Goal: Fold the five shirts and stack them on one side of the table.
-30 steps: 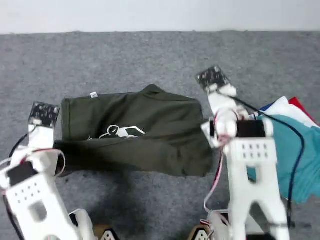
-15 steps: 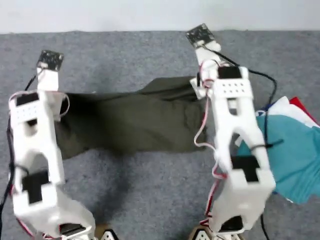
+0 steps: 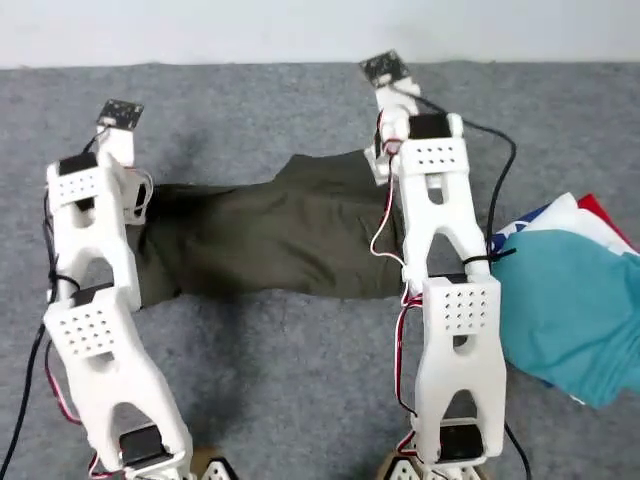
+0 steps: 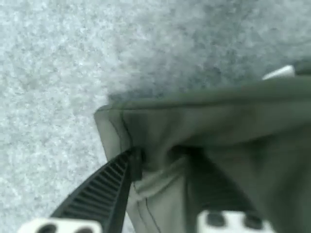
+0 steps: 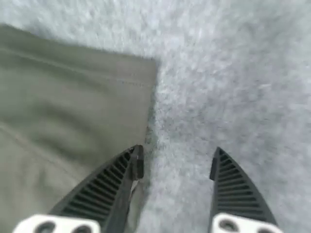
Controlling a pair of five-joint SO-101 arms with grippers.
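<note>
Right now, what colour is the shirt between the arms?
The shirt is dark olive green, clearest in the high view.

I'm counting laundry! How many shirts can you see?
2 for sure: the green shirt in the middle, and the teal shirt far right. Red, white and blue edges beneath it may be more shirts.

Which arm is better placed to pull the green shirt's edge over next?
Left, probably: a bunched hem of the green shirt lies across the left gripper, while the right gripper stands open at the shirt's corner, half over bare carpet.
</note>
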